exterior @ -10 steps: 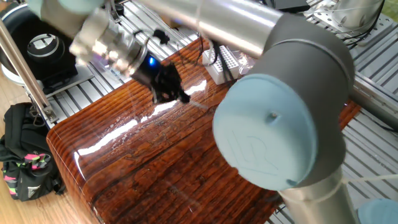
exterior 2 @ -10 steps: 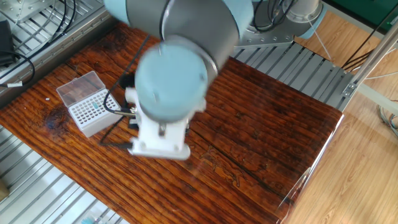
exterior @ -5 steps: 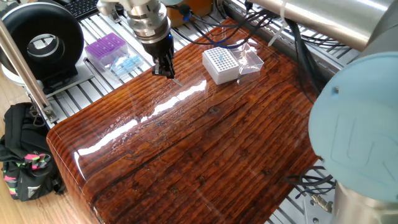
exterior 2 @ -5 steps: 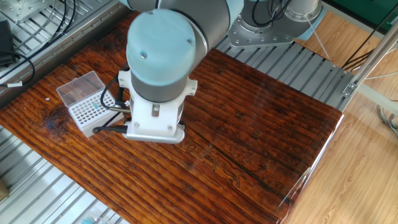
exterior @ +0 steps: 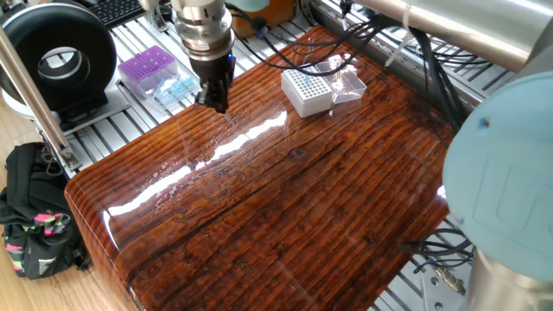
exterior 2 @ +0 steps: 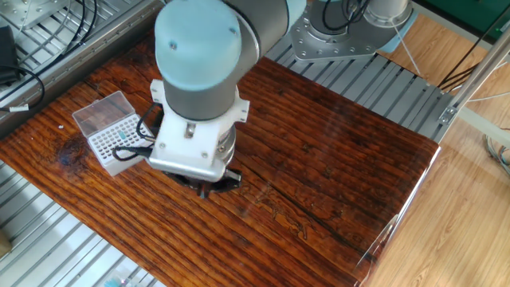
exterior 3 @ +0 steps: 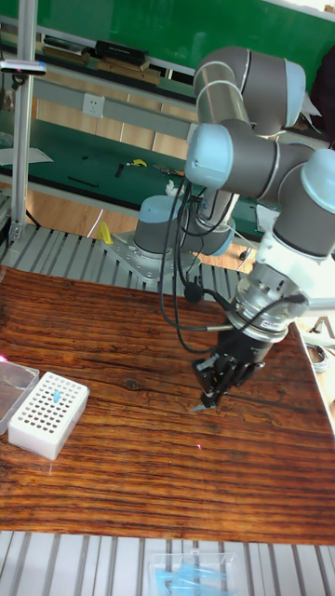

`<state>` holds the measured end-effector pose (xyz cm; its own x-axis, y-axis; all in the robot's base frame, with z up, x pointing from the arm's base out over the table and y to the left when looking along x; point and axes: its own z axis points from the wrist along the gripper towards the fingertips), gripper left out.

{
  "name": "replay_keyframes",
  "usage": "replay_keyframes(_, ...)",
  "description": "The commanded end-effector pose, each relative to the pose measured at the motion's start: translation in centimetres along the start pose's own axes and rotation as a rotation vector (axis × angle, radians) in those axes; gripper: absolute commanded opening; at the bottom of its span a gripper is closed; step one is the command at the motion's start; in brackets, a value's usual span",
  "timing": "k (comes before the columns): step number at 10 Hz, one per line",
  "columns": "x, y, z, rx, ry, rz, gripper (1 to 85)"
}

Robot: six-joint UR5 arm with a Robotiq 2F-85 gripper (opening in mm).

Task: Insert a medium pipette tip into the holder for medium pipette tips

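Observation:
The holder for medium pipette tips [exterior: 308, 90] is a white block with a grid of holes and a clear lid [exterior: 346, 80] hinged beside it, at the far side of the wooden table. It also shows at the left in the other fixed view [exterior 2: 112, 140] and in the tall view [exterior 3: 48, 413], with one bluish tip standing in it. My gripper [exterior: 216, 102] points down some way above the wood, well left of the holder, fingers pressed together. In the tall view a small greyish sliver, the medium pipette tip [exterior 3: 199, 407], sticks out below the gripper [exterior 3: 208, 395]. My wrist hides most of the gripper [exterior 2: 209, 182] in the other fixed view.
A purple grid-topped box [exterior: 147, 66] and a clear pack of blue tips [exterior: 177, 86] lie on the slatted metal bench beside the table. A black round device [exterior: 59, 60] stands at the left, a backpack [exterior: 34, 216] lies on the floor, and cables [exterior: 380, 34] trail behind the holder.
The wrist has turned and the gripper has shifted slightly left, away from the holder. The tip that stuck out sideways half a second ago is now hardly visible in that fixed view.

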<state>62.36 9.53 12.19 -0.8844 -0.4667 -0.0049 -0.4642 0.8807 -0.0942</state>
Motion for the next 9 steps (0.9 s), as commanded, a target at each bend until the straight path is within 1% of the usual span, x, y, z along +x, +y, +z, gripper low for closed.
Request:
replay_keyframes(1,1.5,-2.8,-1.3,-0.025,-0.018,-0.021,1.0)
replay_keyframes(3,3.4,-5.4,-1.5,-0.061,-0.037,-0.073,1.0)
replay_keyframes(4,4.5,-6.8,-1.3,-0.064,-0.045,-0.083,1.0)
replay_keyframes(6,4.5,-8.0,-0.4,-0.057,-0.094,-0.112,1.0)
replay_keyframes(7,4.6,-8.1,-0.4,-0.051,-0.094,-0.123,1.0)
replay_keyframes(8,5.3,-8.2,-0.3,-0.051,-0.068,-0.116,1.0)
replay_keyframes(9,5.7,-8.0,-0.3,-0.059,-0.052,-0.069,1.0)
